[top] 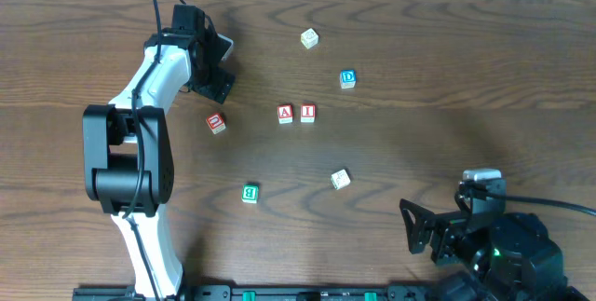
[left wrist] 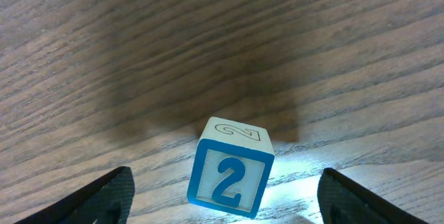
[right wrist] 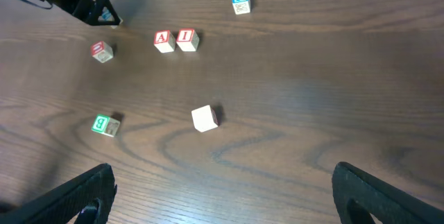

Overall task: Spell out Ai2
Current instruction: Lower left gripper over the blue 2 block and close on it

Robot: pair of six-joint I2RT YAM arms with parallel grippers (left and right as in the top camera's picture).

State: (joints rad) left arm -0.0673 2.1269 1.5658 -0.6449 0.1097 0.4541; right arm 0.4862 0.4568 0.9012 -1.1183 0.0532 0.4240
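Note:
A blue block with the digit 2 [left wrist: 229, 175] sits on the wooden table between the fingers of my left gripper [left wrist: 225, 182], touching neither. That gripper [top: 214, 66] is open at the back left and hides the block in the overhead view. The red A block [top: 285, 113] and the red I block [top: 307, 113] stand side by side at the table's middle. They also show in the right wrist view, the A block [right wrist: 164, 40] left of the I block [right wrist: 187, 39]. My right gripper [top: 421, 231] is open and empty at the front right.
A red block [top: 216, 123] lies just in front of the left gripper. A green B block [top: 250, 192] and a cream block [top: 340, 179] lie nearer the front. A blue D block [top: 347, 79] and a cream block [top: 309, 37] lie at the back.

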